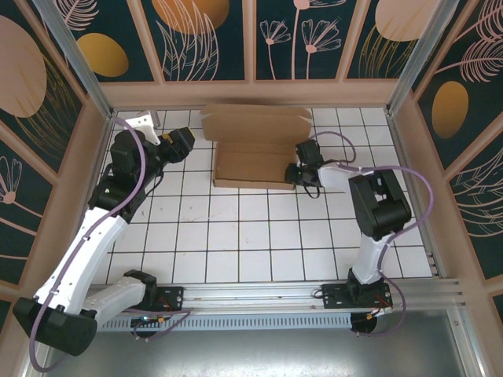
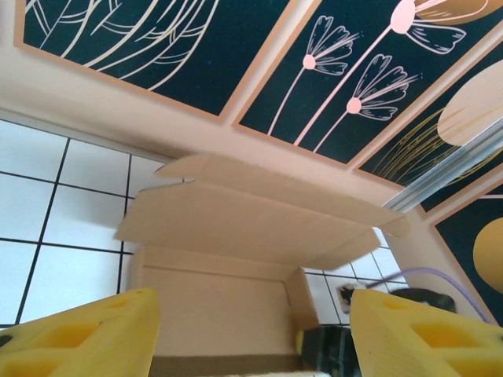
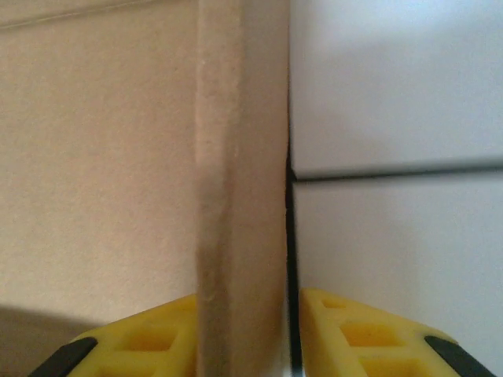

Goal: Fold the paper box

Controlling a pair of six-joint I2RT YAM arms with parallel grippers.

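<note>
The right gripper (image 3: 245, 318) straddles the upright side wall of the paper box (image 3: 236, 196) between its yellow fingers (image 3: 354, 334), with cardboard beside one finger and the white tiled table (image 3: 393, 94) beside the other. The left gripper (image 2: 251, 334) hangs spread apart, with the box just ahead of its fingertips and the lid flap (image 2: 259, 220) raised beyond.

A robot lab cell: white tiled table (image 1: 259, 236) walled by floral panels (image 1: 208, 39), aluminium rail (image 1: 259, 294).

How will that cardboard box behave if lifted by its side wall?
Probably light: the paper box is thin cardboard. The wall the right tool straddles looks stiff, but the open lid would likely flop at its crease. It may slide on tiles.
</note>
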